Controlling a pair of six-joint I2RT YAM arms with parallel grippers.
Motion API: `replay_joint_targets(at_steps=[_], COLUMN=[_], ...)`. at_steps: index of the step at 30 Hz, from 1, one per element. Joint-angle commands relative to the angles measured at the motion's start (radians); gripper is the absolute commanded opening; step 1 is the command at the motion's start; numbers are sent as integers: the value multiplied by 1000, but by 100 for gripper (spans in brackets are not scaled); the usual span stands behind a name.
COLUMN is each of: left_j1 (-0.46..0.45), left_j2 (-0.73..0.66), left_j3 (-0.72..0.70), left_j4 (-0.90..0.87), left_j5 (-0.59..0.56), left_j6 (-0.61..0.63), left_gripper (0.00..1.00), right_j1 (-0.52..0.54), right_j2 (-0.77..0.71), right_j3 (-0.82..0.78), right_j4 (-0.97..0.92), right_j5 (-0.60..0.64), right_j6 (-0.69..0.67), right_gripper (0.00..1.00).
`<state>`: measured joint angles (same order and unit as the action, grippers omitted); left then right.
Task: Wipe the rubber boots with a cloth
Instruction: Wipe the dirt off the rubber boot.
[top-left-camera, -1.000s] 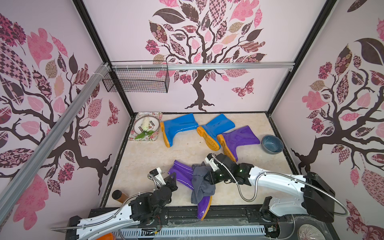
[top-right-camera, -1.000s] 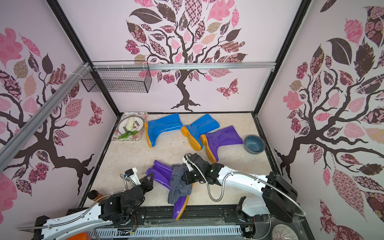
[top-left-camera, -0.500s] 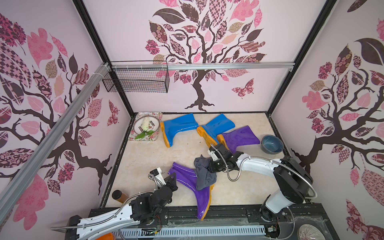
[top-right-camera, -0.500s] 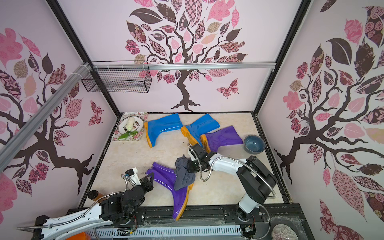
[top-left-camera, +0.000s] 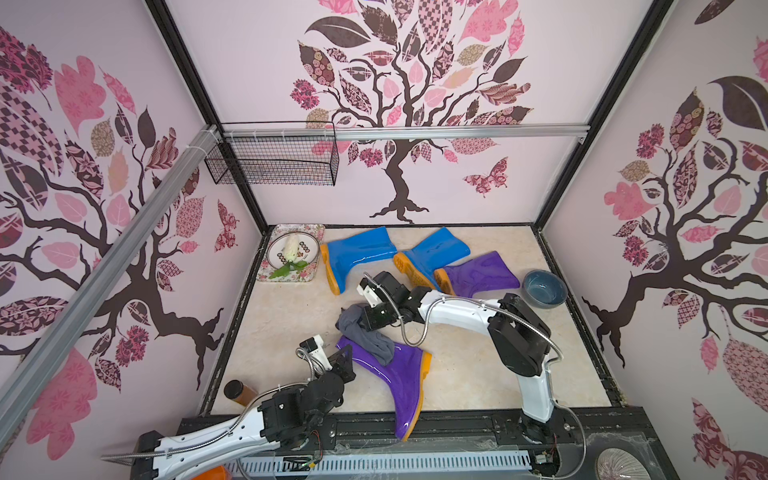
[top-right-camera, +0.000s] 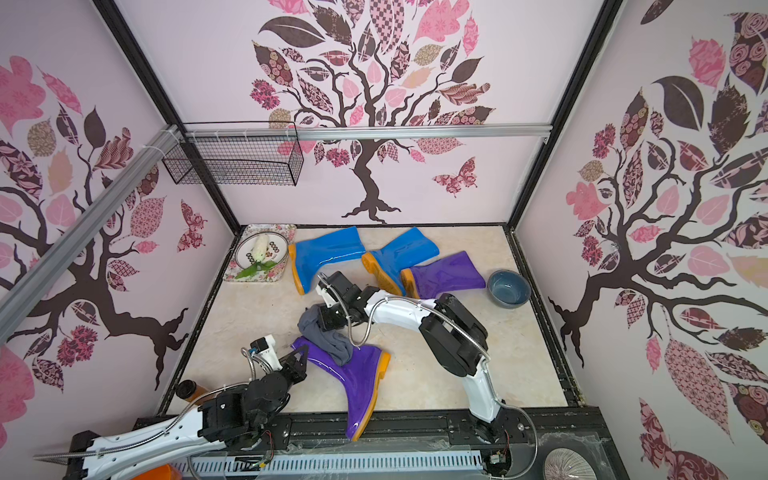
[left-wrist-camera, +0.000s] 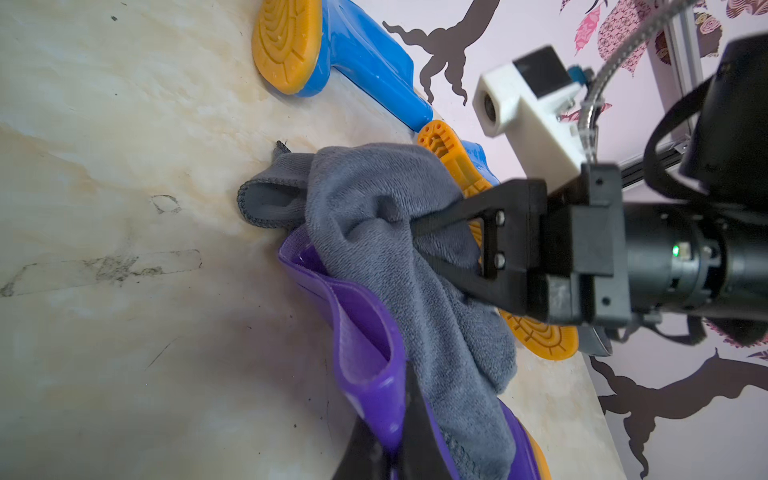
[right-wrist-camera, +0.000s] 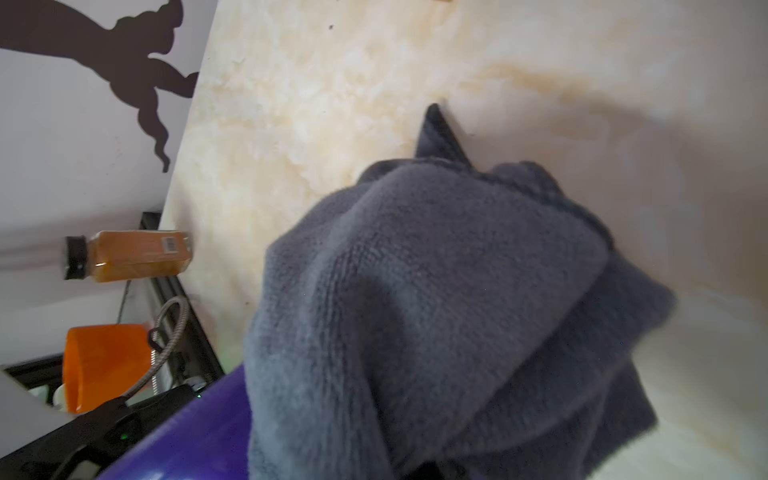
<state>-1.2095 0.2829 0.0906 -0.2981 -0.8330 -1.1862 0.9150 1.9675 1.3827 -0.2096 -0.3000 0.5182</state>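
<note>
A purple rubber boot (top-left-camera: 401, 376) (top-right-camera: 357, 374) lies on its side near the front edge, orange sole to the right. My left gripper (top-left-camera: 345, 358) (left-wrist-camera: 395, 451) is shut on the rim of its shaft opening. The grey-blue cloth (top-left-camera: 365, 334) (top-right-camera: 326, 336) (left-wrist-camera: 374, 216) (right-wrist-camera: 436, 291) drapes over the top of that shaft and spills onto the floor. My right gripper (top-left-camera: 368, 319) (left-wrist-camera: 419, 243) is shut on the cloth, its fingertips buried in the folds. Two blue boots (top-left-camera: 357, 253) (top-left-camera: 436, 253) and a second purple boot (top-left-camera: 482, 274) lie at the back.
A grey-blue bowl (top-left-camera: 544, 289) sits at the back right. A floral tray (top-left-camera: 286, 279) with a plate is at the back left, under a wire basket (top-left-camera: 274, 160) on the wall. An amber bottle (top-left-camera: 239, 392) stands in the front left corner, with an orange cup (right-wrist-camera: 104, 365) beyond the edge.
My right gripper has dragged the cloth along the near purple boot, from its foot end up the shaft to the opening. The left gripper and the boot have stayed put.
</note>
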Motion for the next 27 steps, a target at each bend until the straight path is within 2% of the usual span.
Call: replay_joint_targets(at_steps=[1,7,10,13,18,21,24,26,27], left_j1=[5,6,7,7,7,7,7,8,8], left_j2=[-31,-45,-30,-6,22,18,9,2,1], left_j3=[-87,-88,-88,-88,-85,-81,-86,-88,-86], left_j4=[-185,-178,-166,-153,-139,-149,-148,-149,-151], left_j5=[-29,-31,-32,-32,-36,-40,-40,-40,-40], left_j6=[3,8,8,4,5,5,9,13,14], left_gripper=[0,0,0,0,0,0,0,0,0], right_j1=[-17,-58,-48,61,279,393,421,399,368], right_j2=[-181,-482,-631,-727,-742,-684,-640,-646,-652], right_j3=[-175,-516,-579,-582,-587,-562,-567,-589,-606], right_j4=[-87,-200,-233,-237,-104,-46,21,-21,-28], right_j5=[190,334,258,244,197,195,146,257,274], right_j6=[9,-10,-17,45,226,264,283,281,260], right_gripper=[0,0,0,0,0,0,0,0,0])
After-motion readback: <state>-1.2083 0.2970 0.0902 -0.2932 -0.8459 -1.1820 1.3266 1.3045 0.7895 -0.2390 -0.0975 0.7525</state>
